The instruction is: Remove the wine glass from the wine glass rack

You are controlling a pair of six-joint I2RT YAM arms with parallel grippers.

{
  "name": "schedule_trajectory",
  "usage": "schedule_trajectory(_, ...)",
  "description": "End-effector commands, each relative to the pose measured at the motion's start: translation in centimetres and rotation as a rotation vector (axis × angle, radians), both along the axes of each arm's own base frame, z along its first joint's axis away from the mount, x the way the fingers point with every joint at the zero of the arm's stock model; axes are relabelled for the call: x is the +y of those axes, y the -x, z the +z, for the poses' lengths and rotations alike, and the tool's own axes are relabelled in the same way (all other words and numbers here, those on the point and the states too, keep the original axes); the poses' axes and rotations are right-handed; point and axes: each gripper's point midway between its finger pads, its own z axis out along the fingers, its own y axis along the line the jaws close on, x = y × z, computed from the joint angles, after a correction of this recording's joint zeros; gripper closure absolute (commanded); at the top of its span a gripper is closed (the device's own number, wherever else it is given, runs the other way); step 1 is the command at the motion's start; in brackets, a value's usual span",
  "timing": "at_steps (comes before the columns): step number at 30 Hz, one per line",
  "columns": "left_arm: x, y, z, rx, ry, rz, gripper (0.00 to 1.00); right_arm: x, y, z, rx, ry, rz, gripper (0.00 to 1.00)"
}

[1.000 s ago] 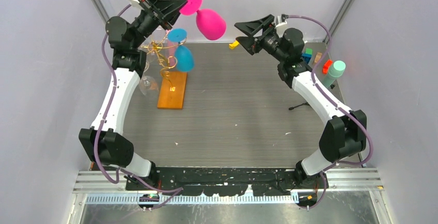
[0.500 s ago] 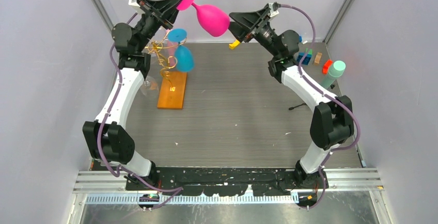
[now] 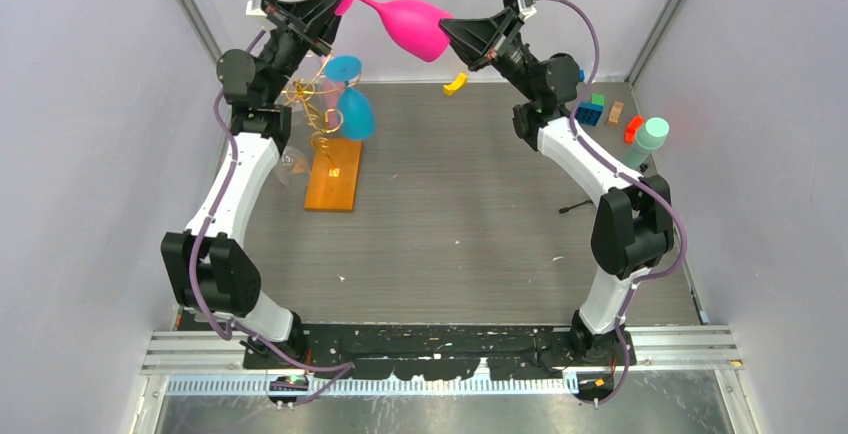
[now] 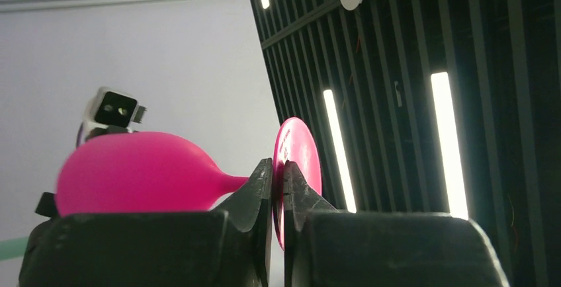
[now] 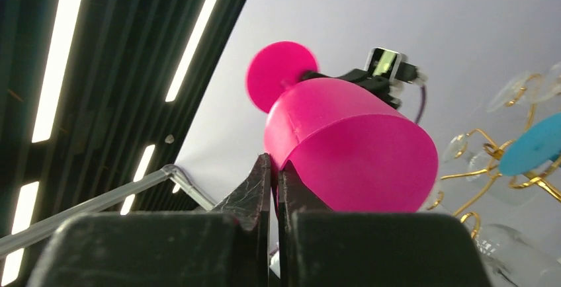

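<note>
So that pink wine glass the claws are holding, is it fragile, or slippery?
Probably plastic, not glass: the pink wine glass looks opaque and matte, so likely light and hard to shatter. Its smooth flat foot could slip in the left claw. Laid on its side, the round bowl would likely roll.

Lower centre: right gripper [image 5: 273, 165], black fingers pressed nearly together on the rim of the pink wine glass [image 5: 357, 155]. Bowl filling mid-frame, round foot up and left of it. Just behind the foot, left gripper [image 5: 317, 75], black. Right edge: curly gold arms of the wine glass rack [image 5: 493, 171], with a blue disc [image 5: 536, 147] and clear glasses [image 5: 522, 88]. Left side: dark slatted ceiling [image 5: 99, 69], lit strips.
</note>
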Motion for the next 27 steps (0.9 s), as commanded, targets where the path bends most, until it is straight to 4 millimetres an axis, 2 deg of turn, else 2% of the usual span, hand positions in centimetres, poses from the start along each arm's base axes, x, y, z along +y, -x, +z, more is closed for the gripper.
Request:
schedule_trajectory(1, -0.5, -0.6, -1.7, 0.058, -0.008, -0.040, 0.92, -0.2, 3.3, 3.7, -0.155, -0.037, 0.028, 0.99)
schedule_trajectory(3, -0.6, -0.6, -2.0, 0.060, -0.018, -0.040, 0.81, -0.2, 3.1, 3.6, -0.148, -0.037, 0.022, 1.00)
schedule_trajectory(7, -0.8, -0.5, -2.7, 0.062, -0.048, -0.030, 0.37, -0.4, 2.3, 3.6, -0.133, -0.023, -0.006, 1.00)
schedule_trajectory(9, -0.8, -0.4, -3.3, 0.068, -0.071, -0.013, 0.25, -0.7, 1.7, 3.4, -0.120, -0.011, -0.030, 1.00)
schedule_trajectory(12, -0.6, -0.3, -4.0, 0.075, -0.116, 0.014, 0.14, -1.5, 0.3, 3.0, -0.076, 0.025, -0.085, 1.00)
schedule_trajectory(13, -0.6, -0.3, -4.2, 0.075, -0.131, 0.020, 0.02, -1.7, 0.2, 3.1, -0.085, 0.039, -0.111, 1.00)
schedule_trajectory(14, -0.5, -0.3, -4.3, 0.074, -0.148, 0.025, 0.01, -2.0, -0.9, 2.3, -0.058, 0.074, -0.150, 1.00)
schedule_trajectory(15, -0.5, -0.2, -4.5, 0.072, -0.165, 0.029, 0.00, -2.3, -1.1, 2.3, -0.052, 0.091, -0.172, 1.00)
schedule_trajectory(16, -0.5, -0.2, -4.7, 0.075, -0.182, 0.031, 0.00, -2.6, -2.2, 1.3, -0.019, 0.134, -0.214, 1.00)
schedule_trajectory(17, -0.5, -0.2, -4.9, 0.078, -0.199, 0.034, 0.00, -3.0, -2.2, 1.4, -0.017, 0.151, -0.239, 1.00)
schedule_trajectory(18, -0.5, -0.1, -5.1, 0.078, -0.218, 0.038, 0.00, -3.3, -3.2, 0.4, 0.003, 0.197, -0.281, 1.00)
schedule_trajectory(19, -0.5, -0.1, -5.3, 0.079, -0.237, 0.042, 0.00, -3.8, -3.4, 0.6, 0.007, 0.212, -0.314, 1.00)
schedule_trajectory(20, -0.5, 0.0, -5.6, 0.088, -0.247, 0.041, 0.00, -3.8, -4.1, -0.8, 0.033, 0.273, -0.345, 1.00)
schedule_trajectory(21, -0.5, -0.1, -5.8, 0.093, -0.250, 0.042, 0.00, -4.2, -4.1, -0.6, 0.033, 0.292, -0.376, 1.00)
schedule_trajectory(22, -0.3, -0.1, -5.9, 0.096, -0.247, 0.044, 0.00, -4.3, -4.6, -1.9, 0.050, 0.352, -0.404, 1.00)
schedule_trajectory(23, -0.2, -0.1, -5.9, 0.095, -0.243, 0.045, 0.00, -4.6, -4.6, -1.6, 0.049, 0.367, -0.433, 1.00)
schedule_trajectory(24, 0.0, -0.1, -5.9, 0.091, -0.241, 0.046, 0.00, -4.7, -5.0, -3.1, 0.074, 0.430, -0.453, 1.00)
schedule_trajectory(25, 0.2, -0.1, -5.9, 0.088, -0.242, 0.048, 0.00, -5.1, -5.2, -2.9, 0.080, 0.449, -0.479, 1.00)
schedule_trajectory(26, 0.3, -0.1, -5.8, 0.082, -0.245, 0.052, 0.00, -5.3, -5.6, -4.4, 0.108, 0.516, -0.498, 1.00)
schedule_trajectory(27, 0.5, 0.0, -5.5, 0.072, -0.250, 0.058, 0.00, -5.7, -5.9, -4.3, 0.115, 0.540, -0.533, 1.00)
